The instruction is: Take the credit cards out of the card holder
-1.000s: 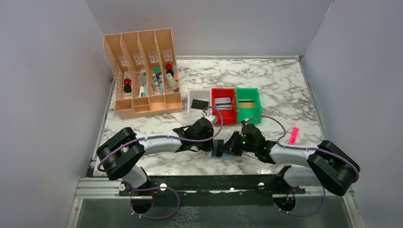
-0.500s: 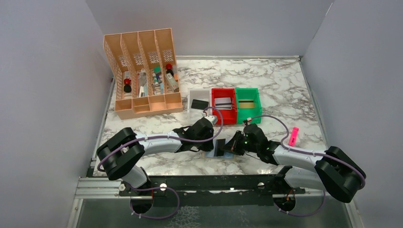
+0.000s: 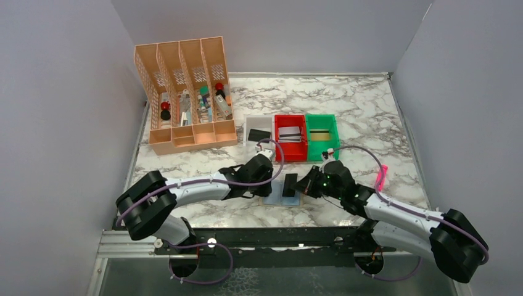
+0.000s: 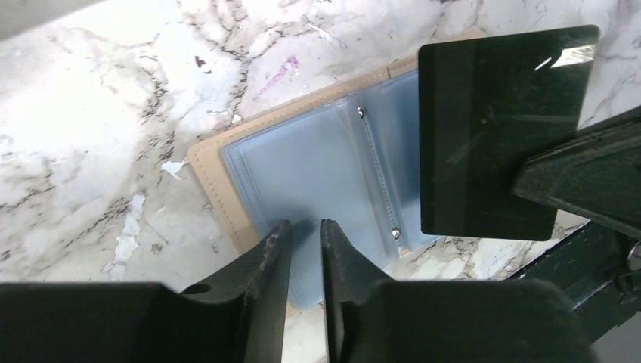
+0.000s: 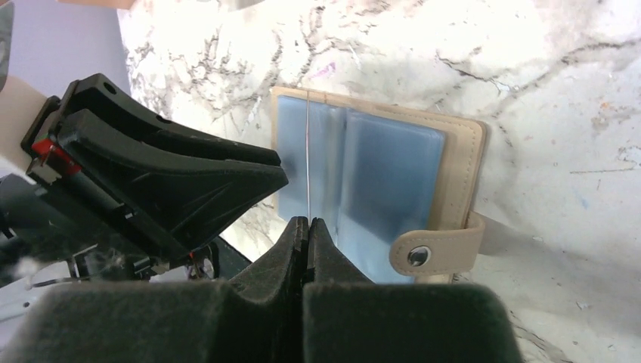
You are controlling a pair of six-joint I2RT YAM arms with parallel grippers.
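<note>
At right gripper (image 5: 308, 227): clamped fully shut on black card (image 4: 499, 128), edge grip, card tilted up off the sleeves and hanging above the fold of the card holder (image 4: 302, 174). Shows as a thin edge-on line from the right wrist, face-on from the left wrist.

At left gripper (image 4: 306, 234): cracked open a sliver, nothing between the fingers (image 4: 272, 257), tips down at the near edge of one blue panel.

Holder: open, flat on marble table (image 3: 358, 105), near front edge, between the two grippers. Tan snap strap (image 5: 431, 253) sticking out one side. Visible sleeves look blank, no card seen in them.

Further back, in a row: dark card (image 3: 259, 134) in white bin (image 3: 259, 121), silver-grey card (image 3: 290, 133) in red bin (image 3: 290, 151), striped card (image 3: 319, 134) in green bin (image 3: 322, 148).

Elsewhere: pink marker (image 3: 381, 176) behind the right arm, orange organizer (image 3: 185, 92) back left.
</note>
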